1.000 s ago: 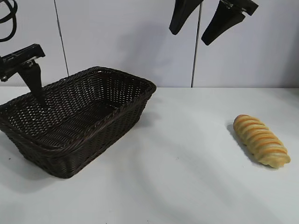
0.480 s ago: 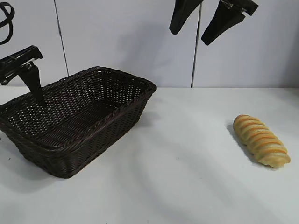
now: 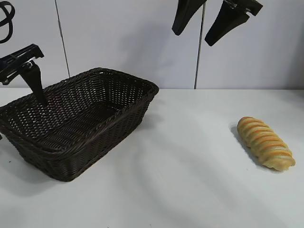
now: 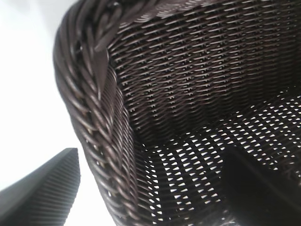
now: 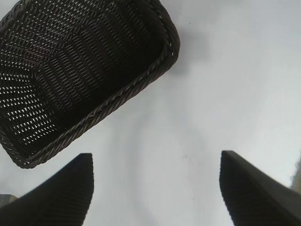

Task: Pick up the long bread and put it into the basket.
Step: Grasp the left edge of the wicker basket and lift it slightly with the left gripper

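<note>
Lying on the white desk [image 3: 190, 180] well to the right of the basket [image 3: 80, 118], the long bread [image 3: 266, 142] is untouched, so the pick has not begun. Above and left of it, the right claw [image 3: 216, 19] hangs high with its fingers spread and empty, apparently poised to drop onto the loaf; its wrist view shows bare desk between the two fingers. At the basket's far left corner, the left claw [image 3: 33, 80] is spread too, one finger inside the wall and one outside, straddling the braided rim [image 4: 89, 117] without pinching it, likely placed to steady the basket. Compared with a second ago, only the left arm has shifted slightly: bread, basket and right arm sit as they did.
</note>
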Robot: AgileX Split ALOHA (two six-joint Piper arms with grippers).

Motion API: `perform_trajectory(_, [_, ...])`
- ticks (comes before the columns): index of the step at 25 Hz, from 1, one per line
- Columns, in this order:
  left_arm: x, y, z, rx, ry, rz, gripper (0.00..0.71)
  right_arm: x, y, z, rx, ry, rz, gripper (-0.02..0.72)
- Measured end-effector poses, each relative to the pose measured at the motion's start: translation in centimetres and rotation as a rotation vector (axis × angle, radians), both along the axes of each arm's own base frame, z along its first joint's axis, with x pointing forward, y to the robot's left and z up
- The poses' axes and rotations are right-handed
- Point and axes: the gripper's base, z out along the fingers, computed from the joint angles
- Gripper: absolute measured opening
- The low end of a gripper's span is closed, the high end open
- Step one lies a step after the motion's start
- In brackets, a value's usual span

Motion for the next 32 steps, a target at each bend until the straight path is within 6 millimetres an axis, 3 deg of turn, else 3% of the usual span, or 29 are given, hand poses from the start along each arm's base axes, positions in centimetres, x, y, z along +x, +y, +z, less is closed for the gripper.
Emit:
perform_trajectory(9, [1.2, -0.4, -3.3, -0.021, 0.04, 0.022, 0.595, 0.0, 0.0, 0.0, 0.0, 0.001, 0.0, 0.54])
perform_trajectory(16, [1.6, -0.5, -4.1, -0.023, 0.04, 0.035, 0.577, 0.0, 0.0, 0.0, 0.0, 0.001, 0.0, 0.54])
perform_trajectory(23, [1.6, -0.4, -4.1, -0.024, 0.04, 0.036, 0.334, 0.0, 0.0, 0.0, 0.0, 0.001, 0.0, 0.54])
perform_trajectory(32, [1.6, -0.5, -4.0, -0.032, 0.043, 0.058, 0.098, 0.0, 0.0, 0.0, 0.0, 0.001, 0.0, 0.54])
